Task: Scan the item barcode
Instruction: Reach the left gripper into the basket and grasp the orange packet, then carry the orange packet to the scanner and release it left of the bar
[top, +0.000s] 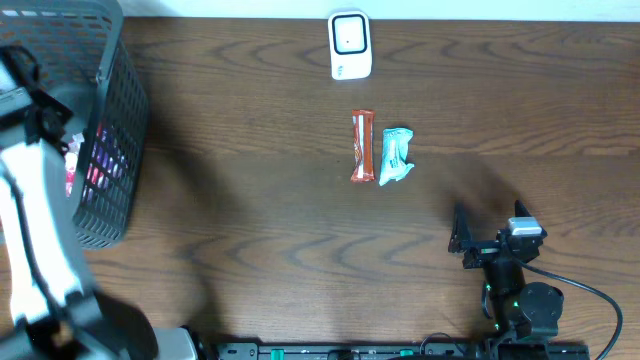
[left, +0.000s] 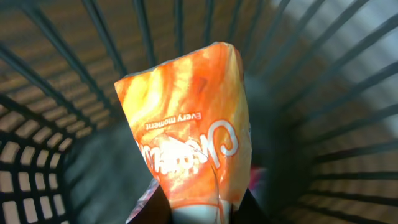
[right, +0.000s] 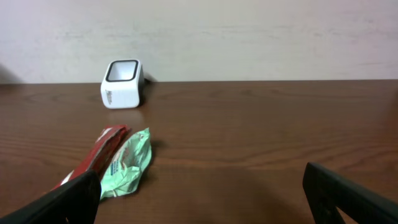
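Gripping an orange packet inside the basket, the left gripper is mid-pickup (right gripper idles, spread wide); next, probably, lift it clear toward the scanner.

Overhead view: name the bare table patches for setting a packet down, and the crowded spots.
Bare: wood between the basket and the red bar; also image-right of the green packet. Crowded: the bar and packet below the scanner, and around the right gripper.

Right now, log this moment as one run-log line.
left gripper: shut on orange packet inside basket | right gripper: open, empty | scanner: nothing presented
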